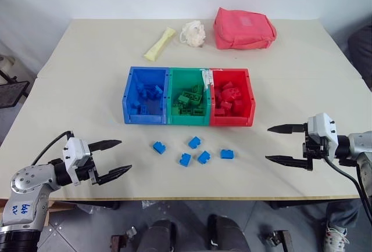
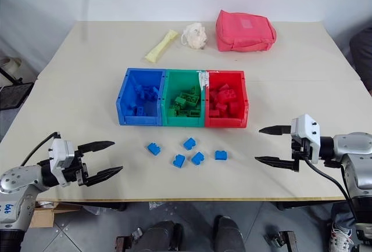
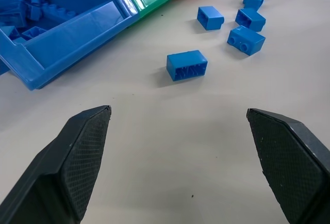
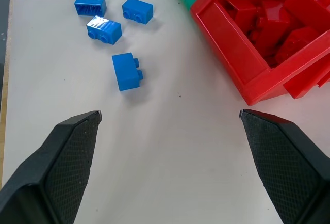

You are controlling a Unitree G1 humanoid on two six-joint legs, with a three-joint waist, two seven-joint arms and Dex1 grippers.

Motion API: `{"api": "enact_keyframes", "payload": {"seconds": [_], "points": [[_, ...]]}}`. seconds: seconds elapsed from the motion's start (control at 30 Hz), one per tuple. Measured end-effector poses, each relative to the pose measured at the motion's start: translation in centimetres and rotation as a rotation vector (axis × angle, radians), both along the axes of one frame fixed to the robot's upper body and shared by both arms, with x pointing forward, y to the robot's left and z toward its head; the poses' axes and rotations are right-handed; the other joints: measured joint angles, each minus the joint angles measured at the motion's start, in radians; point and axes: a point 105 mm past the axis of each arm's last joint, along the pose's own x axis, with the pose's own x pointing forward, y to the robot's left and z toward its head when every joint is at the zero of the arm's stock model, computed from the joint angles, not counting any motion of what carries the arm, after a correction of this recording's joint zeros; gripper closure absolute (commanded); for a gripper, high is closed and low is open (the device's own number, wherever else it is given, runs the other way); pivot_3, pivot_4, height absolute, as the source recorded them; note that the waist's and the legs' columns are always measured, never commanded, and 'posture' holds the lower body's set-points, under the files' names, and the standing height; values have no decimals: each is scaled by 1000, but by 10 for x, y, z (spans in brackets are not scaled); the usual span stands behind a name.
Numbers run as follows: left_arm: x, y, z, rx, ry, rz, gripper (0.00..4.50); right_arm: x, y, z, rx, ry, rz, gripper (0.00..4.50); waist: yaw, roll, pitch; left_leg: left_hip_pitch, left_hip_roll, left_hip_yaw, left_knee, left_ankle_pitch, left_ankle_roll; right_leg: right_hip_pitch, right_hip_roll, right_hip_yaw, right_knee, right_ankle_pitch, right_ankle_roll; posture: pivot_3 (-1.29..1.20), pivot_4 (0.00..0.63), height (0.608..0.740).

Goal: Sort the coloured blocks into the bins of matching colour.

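Several small blue blocks lie loose on the table in front of the bins, among them one at the left (image 1: 158, 147), one in the middle (image 1: 194, 142) and one at the right (image 1: 226, 154). The joined bins stand behind them: blue bin (image 1: 131, 98), green bin (image 1: 187, 115) and red bin (image 1: 250, 101), each holding bricks of its own colour. My left gripper (image 1: 119, 158) hovers open and empty near the table's front left, pointing toward the blocks. My right gripper (image 1: 274, 143) hovers open and empty at the front right. In the left wrist view the nearest blue block (image 3: 186, 65) lies beyond the fingers.
At the back of the table lie a red fabric pouch (image 1: 243, 28), a white crumpled ball (image 1: 194, 32) and a pale yellow strip (image 1: 159, 43). The table's front edge (image 1: 232, 197) runs just below the grippers.
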Motion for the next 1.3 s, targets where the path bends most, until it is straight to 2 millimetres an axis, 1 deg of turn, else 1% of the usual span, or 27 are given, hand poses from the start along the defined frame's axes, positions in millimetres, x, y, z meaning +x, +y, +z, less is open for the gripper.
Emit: {"api": "enact_keyframes", "payload": {"seconds": [0.13,0.2,0.3,0.4,0.47,0.57,0.7,0.77,0.83,0.93,1.03,1.13,1.23,1.3], "points": [[2,-2,4,-3,-14,-7,25,2,0,2,3,-8,-6,0,0,0,0,0,0,0,0,0,0,0,0,0,0,0,0,0,150,740],[5,-2,4,-21,5,10,25,8,1,5,20,-9,-43,0,-2,0,0,0,0,0,0,0,0,0,0,0,0,0,0,0,150,740],[10,-7,11,-69,10,9,25,13,4,9,23,-24,-72,0,-1,0,0,0,0,0,0,0,0,0,0,0,0,0,0,0,150,740],[11,-14,15,-79,15,-22,25,15,6,3,1,-7,-88,0,0,0,0,0,0,0,0,0,0,0,0,0,0,0,0,0,150,740],[10,-20,15,-76,15,-61,25,13,6,-3,-13,26,-93,0,2,0,0,0,0,0,0,0,0,0,1,0,1,0,0,0,150,740],[7,-24,13,-71,24,-99,25,7,-1,-10,-46,63,-112,0,4,0,0,0,0,0,0,0,0,0,1,0,0,0,0,0,150,740],[4,-28,13,-60,-1,-156,25,-10,-26,-17,-108,113,-170,0,17,0,0,0,0,1,0,0,0,0,1,-1,0,0,0,0,150,740],[4,-27,12,-62,-6,-166,25,-16,-35,-15,-130,118,-199,0,19,0,0,0,0,2,1,0,0,0,2,-2,0,0,0,0,150,740],[4,-28,11,-65,-19,-183,25,-18,-36,-11,-136,105,-200,0,19,0,0,1,0,2,1,0,0,1,2,-2,0,0,0,0,150,740],[4,-32,14,-66,-48,-220,25,-20,-30,-8,-135,103,-182,0,16,0,0,1,0,3,1,0,0,0,2,-2,0,0,0,0,150,740],[2,-32,14,-62,-60,-234,25,-20,-24,-6,-140,102,-169,0,16,0,0,1,0,3,1,0,0,0,2,-2,0,0,0,0,150,740],[1,-33,13,-73,-82,-242,25,-16,2,-7,-137,111,-107,0,16,0,0,1,1,2,1,0,0,0,1,-2,0,0,0,0,150,740],[0,-35,13,-88,-97,-244,25,-15,27,-12,-129,126,-44,0,17,0,0,0,0,1,1,0,0,0,1,-1,0,0,0,0,150,740],[-2,-37,10,-102,-100,-248,25,-7,44,-15,-121,120,-16,0,17,0,0,0,0,1,1,0,0,0,1,-1,0,0,0,0,150,740]]}}
